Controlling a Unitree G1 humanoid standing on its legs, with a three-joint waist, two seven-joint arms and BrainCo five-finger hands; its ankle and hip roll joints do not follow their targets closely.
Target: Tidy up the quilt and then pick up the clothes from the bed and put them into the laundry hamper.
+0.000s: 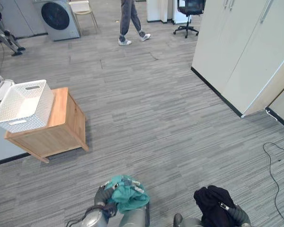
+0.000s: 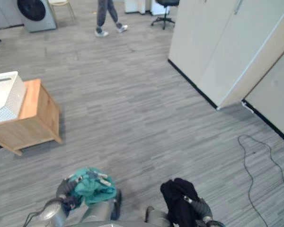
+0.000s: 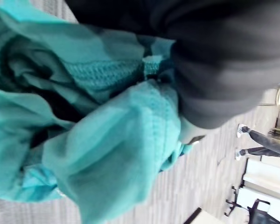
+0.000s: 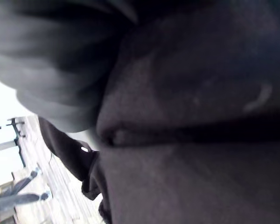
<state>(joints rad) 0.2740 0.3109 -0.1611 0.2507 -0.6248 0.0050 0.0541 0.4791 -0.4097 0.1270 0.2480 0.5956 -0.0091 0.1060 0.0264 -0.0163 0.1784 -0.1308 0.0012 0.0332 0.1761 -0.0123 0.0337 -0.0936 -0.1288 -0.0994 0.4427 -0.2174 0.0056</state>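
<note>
A bunched teal garment (image 1: 128, 195) rides at the bottom of the head views, held low over the floor by my left hand (image 1: 103, 195), whose fingers (image 1: 134, 185) curl over the cloth. The left wrist view has the same teal cloth (image 3: 107, 140) pressed close against the hand. To the right, my right hand (image 1: 235, 213) is shut on a crumpled black garment (image 1: 214, 201), which covers most of the hand; that black cloth (image 4: 200, 163) lies right before the right wrist camera. The white perforated laundry hamper (image 1: 23, 105) stands far left on a low wooden cabinet (image 1: 64, 124), well ahead of both hands.
Grey plank floor (image 1: 151, 118) stretches between me and the hamper. Tall white cupboards (image 1: 246, 52) line the right side. At the back are a washing machine (image 1: 57, 16), a light chair (image 1: 83, 8), a black office chair (image 1: 189, 14) and a person walking (image 1: 130, 21).
</note>
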